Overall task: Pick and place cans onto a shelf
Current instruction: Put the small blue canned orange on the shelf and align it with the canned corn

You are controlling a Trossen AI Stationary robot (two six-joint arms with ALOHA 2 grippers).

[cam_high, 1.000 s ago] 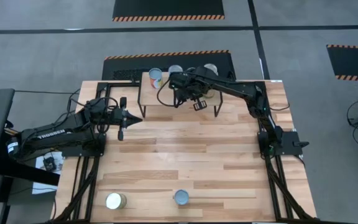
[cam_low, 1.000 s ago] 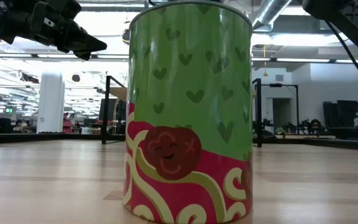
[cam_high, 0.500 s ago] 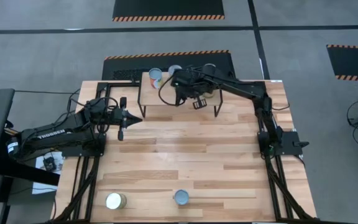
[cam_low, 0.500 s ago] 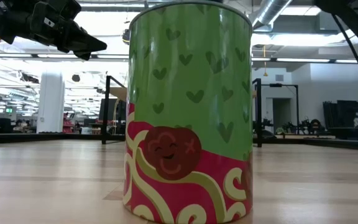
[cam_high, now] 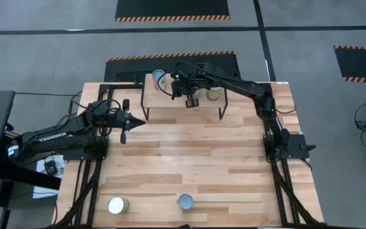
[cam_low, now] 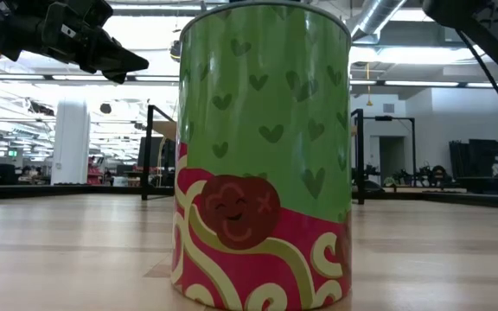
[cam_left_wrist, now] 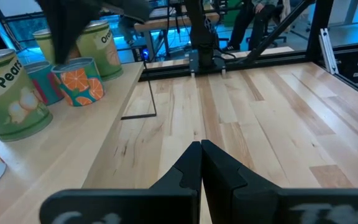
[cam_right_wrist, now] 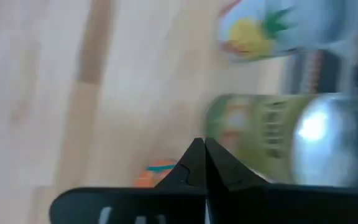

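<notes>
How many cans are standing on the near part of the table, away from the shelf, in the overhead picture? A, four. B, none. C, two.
C: the high view shows one pale-topped can and one blue-topped can near the table's front edge, far from the shelf.

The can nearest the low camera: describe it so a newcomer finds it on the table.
On the wooden table, go to the near edge, away from the shelf. Two cans stand there; it is the blue-topped can, green with hearts and a red smiling face, not the pale-topped can.

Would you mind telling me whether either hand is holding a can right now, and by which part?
Nothing is held: the right hand is shut empty above the shelf, and the left hand is shut empty too.
</notes>
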